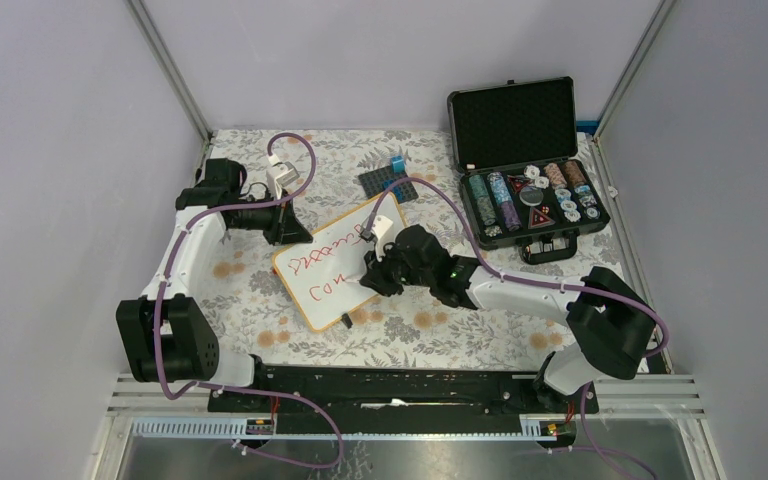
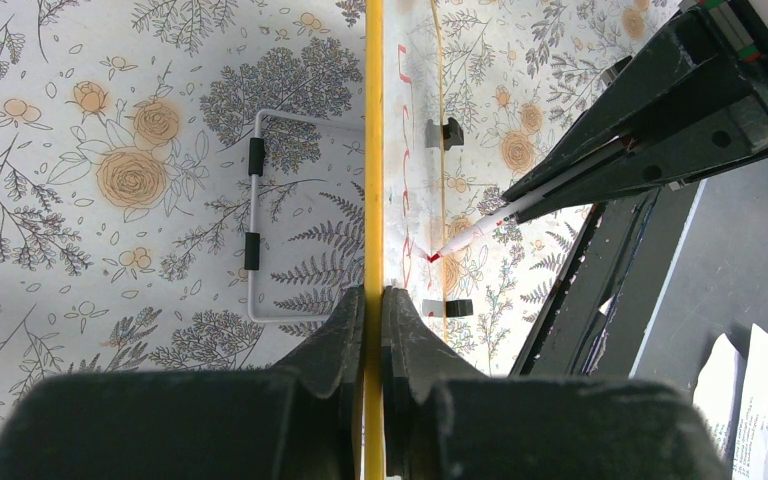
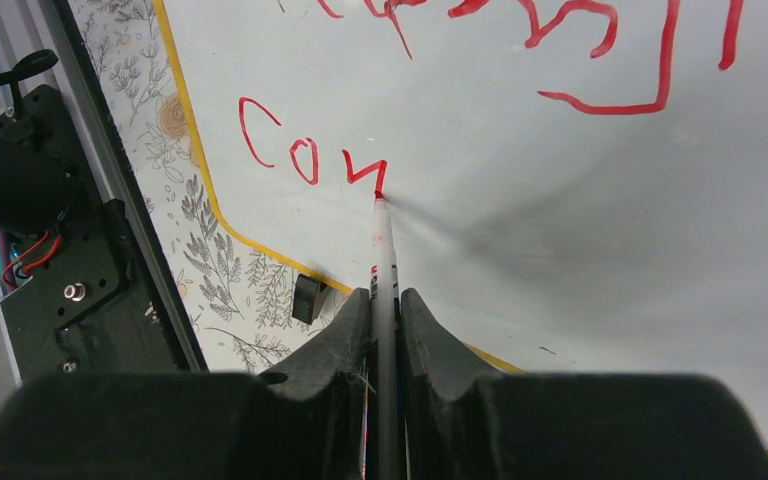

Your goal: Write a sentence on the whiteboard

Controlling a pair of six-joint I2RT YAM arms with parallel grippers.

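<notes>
Yellow frame with rounded corners around the whiteboard point(image 1: 332, 305), lying askew at mid-counter on floral cloth point(image 1: 440, 335), between the two arms. Far long edge pinched near its left corner by left end effector point(image 1: 288, 232), fingers point(image 2: 345, 330) pressed together on the thin yellow rim, seen edge-on from the left wrist. Near long edge free, two small black clip feet point(image 2: 445, 132) along it. Open cloth on the near side toward the arm bases, and on the left up to the enclosure wall point(image 1: 80, 200). Far corner close to a dark grey studded baseplate point(image 1: 388, 183) carrying a blue block point(image 1: 398, 163); touching or apart, cannot tell. Open black case point(image 1: 530, 180) of chips at far right, well apart from the board. White wire frame point(image 2: 253, 215) with black sleeves on the cloth beside the pinched edge, left wrist view only. Right end effector point(image 1: 375, 275) over the board's right half, clamped on a white marker point(image 3: 384, 240), red tip down and touching the surface. Handwritten sentence point(image 3: 305, 160) in red, two lines: upper line scribbled through and illegible; lower line showing "C", "o" and an angular third stroke, marker tip resting at that stroke's end. Letters uneven in height, set toward the left short edge. Remaining surface white and glossy, faint grey shadow beside the tip.
</notes>
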